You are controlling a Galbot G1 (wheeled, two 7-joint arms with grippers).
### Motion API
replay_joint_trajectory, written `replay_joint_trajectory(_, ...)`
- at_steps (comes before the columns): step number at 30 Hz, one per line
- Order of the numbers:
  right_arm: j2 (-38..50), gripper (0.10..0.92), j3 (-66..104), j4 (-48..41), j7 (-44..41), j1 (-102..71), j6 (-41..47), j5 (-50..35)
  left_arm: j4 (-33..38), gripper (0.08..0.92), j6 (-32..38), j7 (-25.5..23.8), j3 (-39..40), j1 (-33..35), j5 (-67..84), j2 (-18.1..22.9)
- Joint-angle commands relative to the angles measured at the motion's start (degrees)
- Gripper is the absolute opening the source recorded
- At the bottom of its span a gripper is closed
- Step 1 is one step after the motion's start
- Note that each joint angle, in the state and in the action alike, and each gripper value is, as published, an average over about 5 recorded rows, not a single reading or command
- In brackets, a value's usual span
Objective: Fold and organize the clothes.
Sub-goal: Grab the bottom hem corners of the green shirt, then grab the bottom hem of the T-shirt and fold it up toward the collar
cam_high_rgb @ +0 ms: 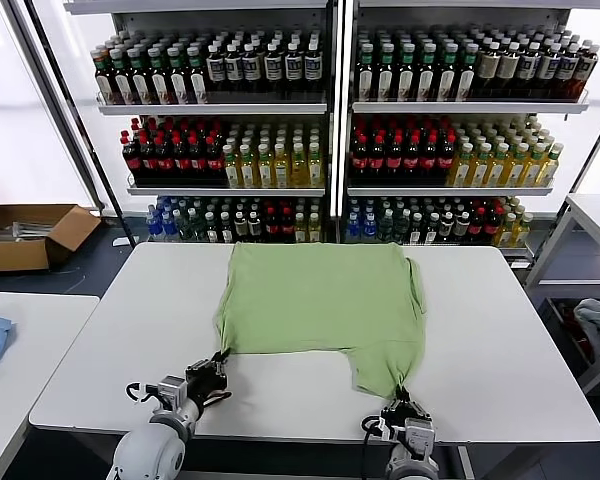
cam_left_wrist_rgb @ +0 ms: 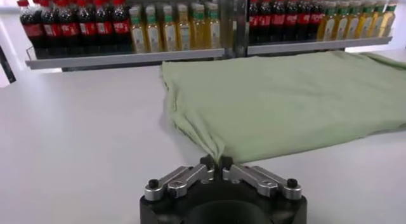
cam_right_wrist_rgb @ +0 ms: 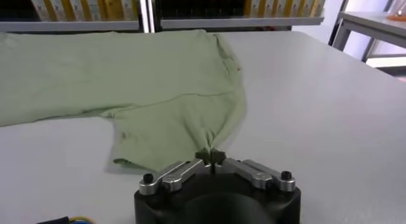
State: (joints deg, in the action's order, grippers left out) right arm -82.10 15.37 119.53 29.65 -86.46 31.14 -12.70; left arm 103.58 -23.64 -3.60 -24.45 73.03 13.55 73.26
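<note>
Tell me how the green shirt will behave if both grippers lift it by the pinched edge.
Probably floppy: the green shirt already puckers where the left gripper and right gripper pinch it. It likely drapes and sags between them. It looks thin and light, so it should slide easily over the smooth table.

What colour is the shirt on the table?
Plain light green shirt; clearest in the head view.
</note>
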Motion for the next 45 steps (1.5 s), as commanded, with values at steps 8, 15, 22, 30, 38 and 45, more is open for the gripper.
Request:
replay_joint_trajectory(8,1.85,0.106,2.57,6.76,-5.01,0.86,-6.07,4.28,8.61,0.083,6.63,0.59,-1.21,2.08,3.03,1.83)
replay_joint_trajectory(15,1.76,0.106,3.39,3.69,-5.42,7.06,-7.47,3.17,5.35,0.083,7.39,1.41,-0.91,-2.01,5.74,2.20)
replay_joint_trajectory(22,2.36,0.106,4.28,-3.67,-6.52,17.27,-8.90,3.21,-0.03,0.083,7.39,3.13,0.64,-8.88,8.20,2.38)
replay_joint_trajectory(30,4.32,0.106,2.89,-16.88,-7.56,30.53,-9.38,1.33,-10.48,0.083,7.97,4.44,2.81,-17.62,9.27,2.83)
replay_joint_trajectory(38,4.37,0.106,1.61,-27.25,-8.40,38.88,-8.93,0.59,-19.63,0.083,7.86,5.05,4.43,-24.48,9.84,3.74)
replay_joint_trajectory(45,4.63,0.106,0.44,-31.92,-9.15,41.09,-8.49,0.67,-24.20,0.083,7.76,5.25,5.08,-27.42,10.03,4.23)
